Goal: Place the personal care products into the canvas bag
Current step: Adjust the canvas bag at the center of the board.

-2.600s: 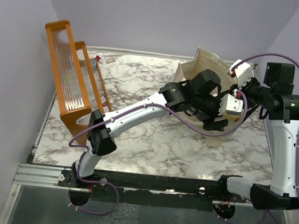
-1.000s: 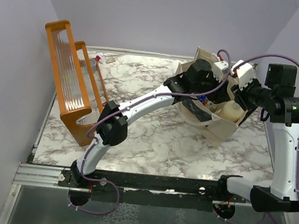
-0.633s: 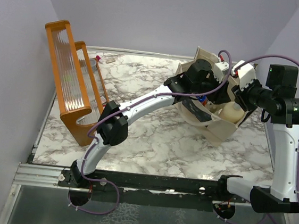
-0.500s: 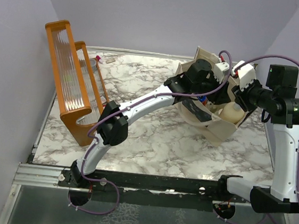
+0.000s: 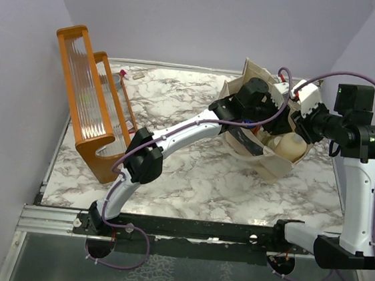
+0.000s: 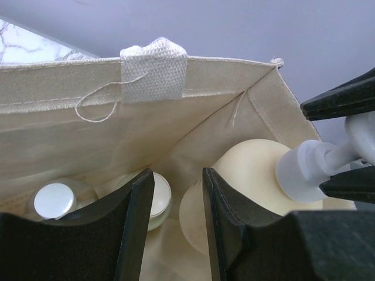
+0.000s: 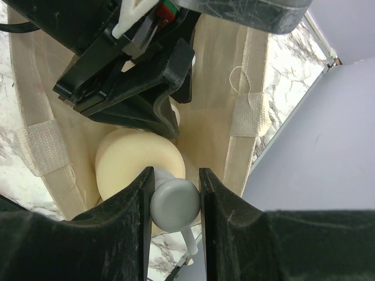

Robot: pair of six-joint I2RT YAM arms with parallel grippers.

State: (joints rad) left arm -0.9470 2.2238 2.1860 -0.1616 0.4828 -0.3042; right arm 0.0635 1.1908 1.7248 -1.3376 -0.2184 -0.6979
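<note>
We see a white marble-patterned tabletop [image 5: 184,174] with grey veins, closed in by pale lavender walls [image 5: 187,19]. At its left edge stands an orange wooden rack [image 5: 92,152], upright, its two frames filled with clear ribbed panels. Just beyond the rack's far end lies a small red-and-white item [image 5: 123,75], too small to name. A black rail [image 5: 198,230] runs along the near edge, with a dull metal sheet [image 5: 193,279] below it.
</note>
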